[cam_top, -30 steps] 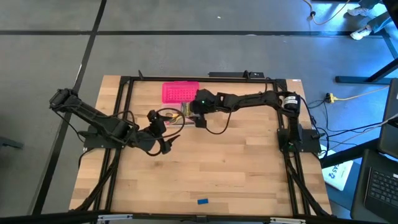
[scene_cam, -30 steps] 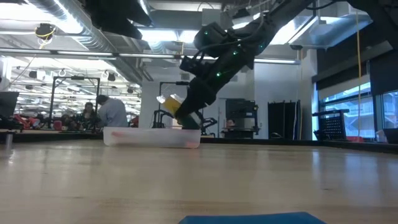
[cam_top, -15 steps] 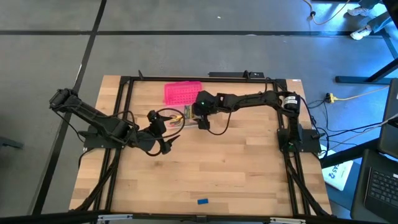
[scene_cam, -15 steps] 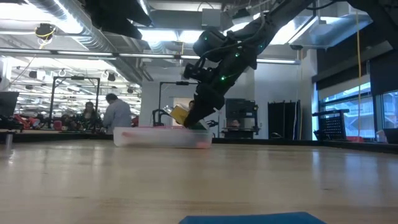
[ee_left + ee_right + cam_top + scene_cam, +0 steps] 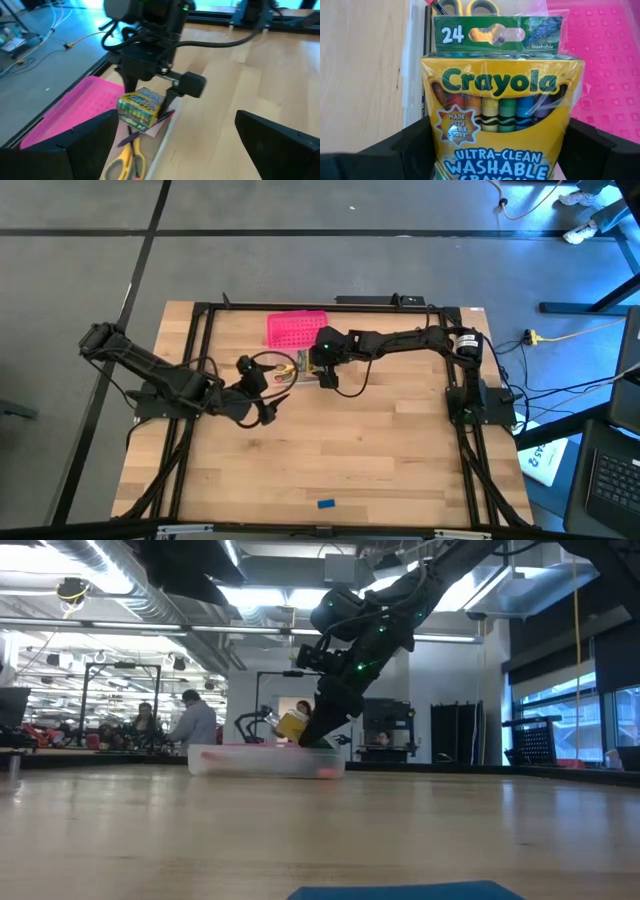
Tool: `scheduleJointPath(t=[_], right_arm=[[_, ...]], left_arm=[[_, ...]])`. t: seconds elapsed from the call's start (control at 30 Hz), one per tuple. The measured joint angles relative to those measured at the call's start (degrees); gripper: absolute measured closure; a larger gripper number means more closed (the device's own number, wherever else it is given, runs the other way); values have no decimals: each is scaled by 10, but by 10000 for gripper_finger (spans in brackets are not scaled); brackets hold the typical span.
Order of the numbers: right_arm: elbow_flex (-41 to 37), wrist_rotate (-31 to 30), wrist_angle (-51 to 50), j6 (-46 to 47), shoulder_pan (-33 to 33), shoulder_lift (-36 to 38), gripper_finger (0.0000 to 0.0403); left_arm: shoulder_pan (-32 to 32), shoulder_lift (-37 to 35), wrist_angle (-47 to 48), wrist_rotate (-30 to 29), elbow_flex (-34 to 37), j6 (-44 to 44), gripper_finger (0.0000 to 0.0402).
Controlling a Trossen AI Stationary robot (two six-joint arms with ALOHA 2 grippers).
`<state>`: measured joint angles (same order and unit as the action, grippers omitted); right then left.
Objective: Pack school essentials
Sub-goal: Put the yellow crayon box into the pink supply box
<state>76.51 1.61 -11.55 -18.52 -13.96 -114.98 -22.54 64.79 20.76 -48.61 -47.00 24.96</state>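
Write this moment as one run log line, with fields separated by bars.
right gripper: shut on crayon box, over clear box | left gripper: open, waiting | scissors: in box

Printed on the crayon box, seen close in the right wrist view: "24" in white and a small "Washable" on the green top flap. Across the yellow front, "Crayola" in large green letters, then "ULTRA-CLEAN WASHABLE" in white beneath, with a further line cut off at the edge. In an orange starburst on the front, small words beginning "MADE WITH".
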Motion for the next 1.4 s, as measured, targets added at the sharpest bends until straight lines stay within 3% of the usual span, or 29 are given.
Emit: scheduleJointPath(t=[0.33, 1.4], right_arm=[[0, 0, 0, 0, 0, 0, 73], [0, 0, -9, -14, 0, 0, 61]], left_arm=[[34, 0, 12, -2, 0, 1, 5], [34, 0, 11, 3, 0, 0, 5]])
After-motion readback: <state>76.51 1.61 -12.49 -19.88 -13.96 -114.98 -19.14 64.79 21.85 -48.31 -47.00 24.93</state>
